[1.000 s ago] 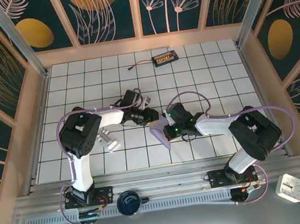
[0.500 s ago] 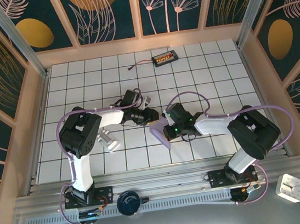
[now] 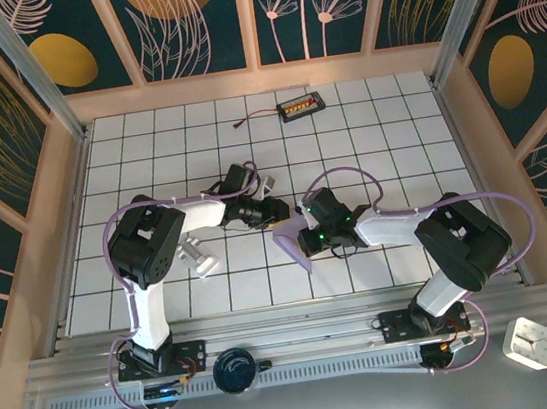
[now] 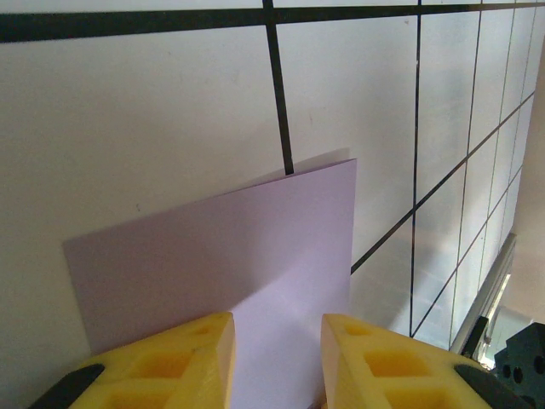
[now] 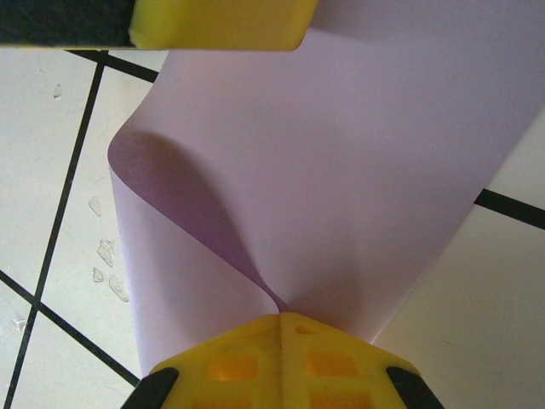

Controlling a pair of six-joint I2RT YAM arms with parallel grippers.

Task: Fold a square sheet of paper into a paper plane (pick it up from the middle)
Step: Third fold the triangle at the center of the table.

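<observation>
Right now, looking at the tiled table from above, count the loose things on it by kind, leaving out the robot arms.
Sheet of purple paper: 1
Silvery-white block: 1
Black box with a wire: 1
Total: 3

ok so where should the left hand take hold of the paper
Probably the flat near edge of the paper, coming in edge-on with one finger on each side. The right hand is shut on a curled pinch, so that end bows. Ahead of the left hand, whose fingers stand apart, the paper runs flat and straight.
</observation>
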